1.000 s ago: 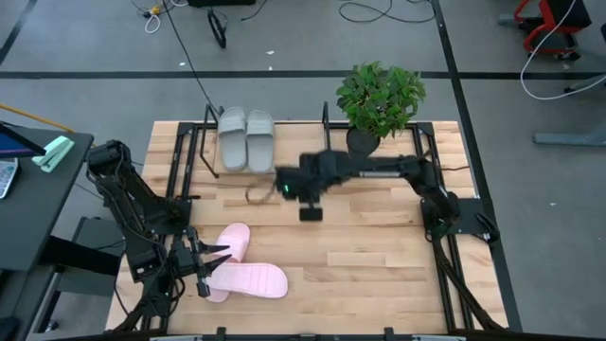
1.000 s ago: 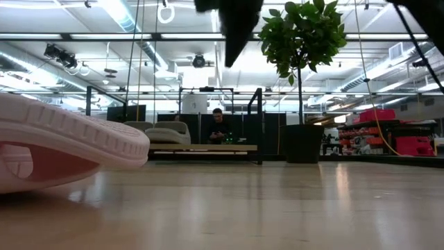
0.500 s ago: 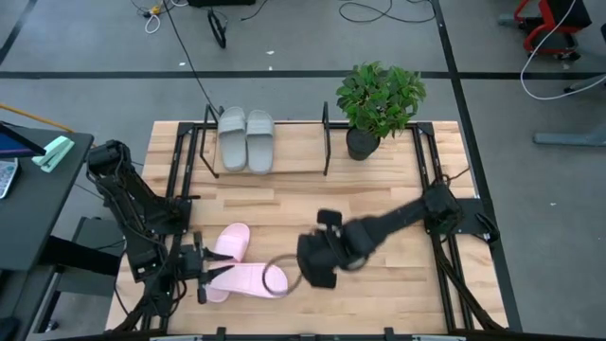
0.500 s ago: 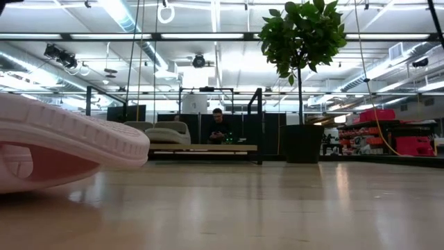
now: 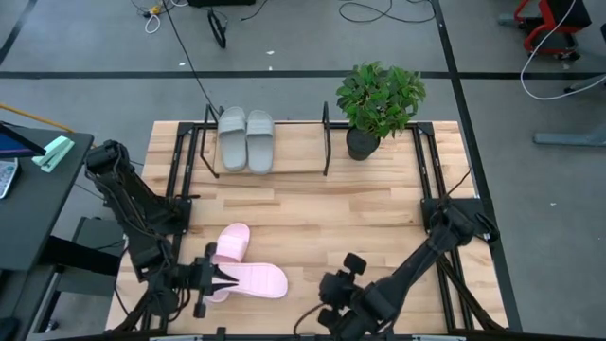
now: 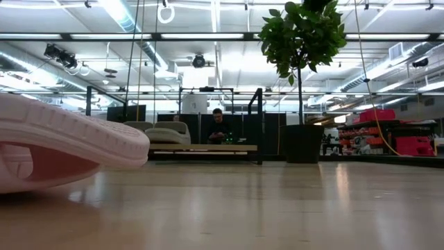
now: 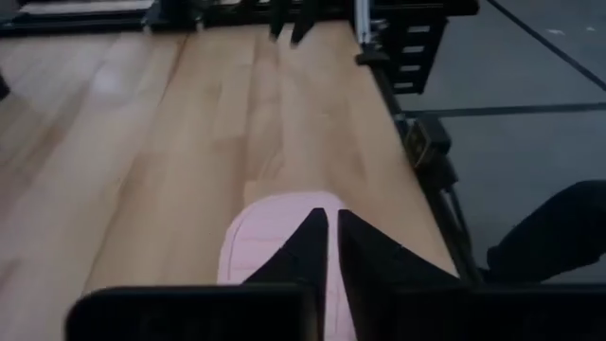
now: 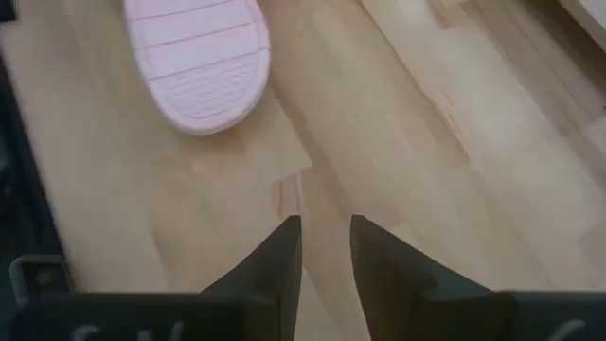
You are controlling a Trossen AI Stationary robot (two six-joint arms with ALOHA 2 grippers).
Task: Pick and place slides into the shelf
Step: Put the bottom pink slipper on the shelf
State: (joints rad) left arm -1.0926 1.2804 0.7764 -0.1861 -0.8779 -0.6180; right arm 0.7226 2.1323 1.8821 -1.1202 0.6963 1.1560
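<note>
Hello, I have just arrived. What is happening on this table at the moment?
A two-armed robot is putting slides onto a low shelf at the far edge of the table. The two grey-green slides already stand on it, side by side. The two pink slides lie on the table near the front left, one overlapping the other. The left gripper sits at the pink pair, fingers nearly together. The right gripper is well above the table near the front edge, holding nothing.
</note>
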